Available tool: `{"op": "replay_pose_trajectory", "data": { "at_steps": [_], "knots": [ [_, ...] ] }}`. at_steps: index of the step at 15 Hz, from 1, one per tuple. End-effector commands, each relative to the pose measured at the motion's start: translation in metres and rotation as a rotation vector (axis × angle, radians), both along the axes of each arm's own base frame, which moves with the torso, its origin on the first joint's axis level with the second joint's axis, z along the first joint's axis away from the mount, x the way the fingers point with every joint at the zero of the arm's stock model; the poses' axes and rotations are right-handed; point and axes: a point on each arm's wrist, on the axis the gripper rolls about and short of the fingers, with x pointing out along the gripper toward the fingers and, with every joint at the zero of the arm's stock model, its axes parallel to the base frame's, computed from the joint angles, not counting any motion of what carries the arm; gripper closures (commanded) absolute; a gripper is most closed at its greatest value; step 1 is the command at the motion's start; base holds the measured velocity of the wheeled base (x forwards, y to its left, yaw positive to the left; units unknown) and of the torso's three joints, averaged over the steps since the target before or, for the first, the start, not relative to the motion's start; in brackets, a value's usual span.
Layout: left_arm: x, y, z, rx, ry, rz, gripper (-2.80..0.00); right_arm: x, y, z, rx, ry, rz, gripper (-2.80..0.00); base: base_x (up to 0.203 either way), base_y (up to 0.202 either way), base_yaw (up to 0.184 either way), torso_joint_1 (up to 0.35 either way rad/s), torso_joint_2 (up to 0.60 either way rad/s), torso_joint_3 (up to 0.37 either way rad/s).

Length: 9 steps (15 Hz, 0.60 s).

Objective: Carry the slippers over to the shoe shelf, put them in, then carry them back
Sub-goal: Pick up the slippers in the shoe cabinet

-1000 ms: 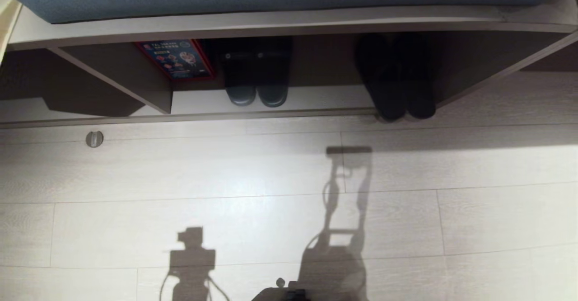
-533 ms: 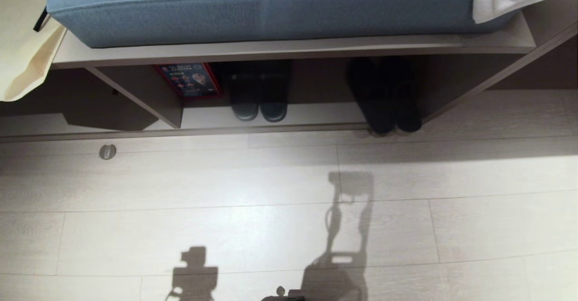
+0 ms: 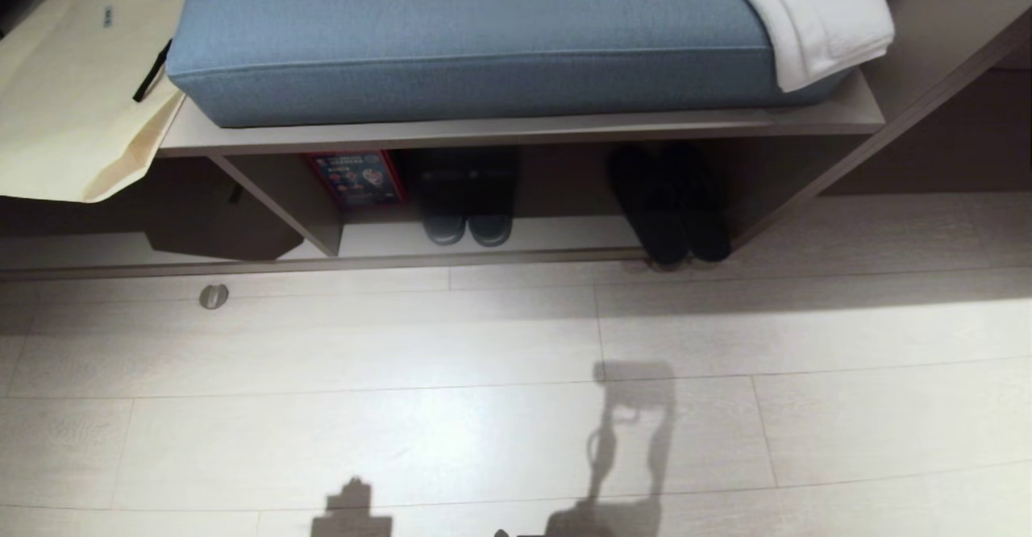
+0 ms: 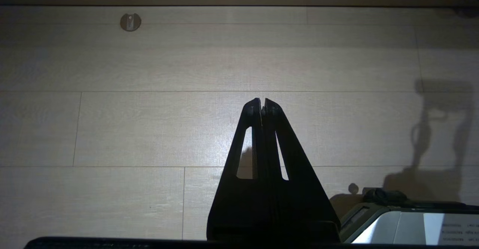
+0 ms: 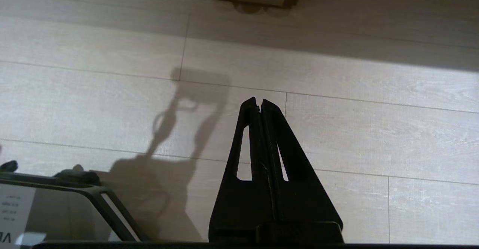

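**Slippers in the shelf; retrieval leg not yet begun**

The slippers [image 3: 669,206] are seen in the right part of the shoe shelf [image 3: 484,259], toes poking just past the front edge of its floor board, right beside the slanted end panel. A shinier black pair of sandals [image 3: 468,206] sits to their left, set further in, with a red-edged printed card [image 3: 359,178] beyond them by the divider. A blue cushion [image 3: 468,29] and a white towel [image 3: 814,13] lie on top of the shelf; a paper bag [image 3: 72,101] lies far left.

Neither arm is seen in the head view. In the wrist views the left gripper [image 4: 262,101] and the right gripper [image 5: 258,101] hang over bare floor [image 3: 484,408], each with fingers pressed together and nothing held.

Judged step: approach for pick-up, the put-in part apparently done.

- The right gripper is better placed; the toes of the slippers show at the far edge of its view.
- Fingers must be spread before the reach.
- The low top board leaves little headroom, so a flat, low entry is advised.
- The end panel crowds the right side.
- The wrong pair should be avoided.
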Motion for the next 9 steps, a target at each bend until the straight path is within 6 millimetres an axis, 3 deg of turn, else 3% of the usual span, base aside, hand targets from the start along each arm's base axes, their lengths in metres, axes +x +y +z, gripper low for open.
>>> {"op": "replay_pose_trajectory", "data": {
  "at_steps": [1,9],
  "knots": [
    [0.0001,0.0,0.0001,-0.001,0.001,0.0,0.0,0.0002,0.0,0.0001,-0.001,0.001,0.001,0.0,0.0,0.0,0.0,0.0,0.0,0.208],
    [0.0002,0.0,-0.0003,-0.004,0.002,0.001,0.0,0.0002,0.0,0.0001,-0.001,0.001,0.001,0.0,0.0,0.0,0.0,0.002,0.0,0.202]
  ]
}}
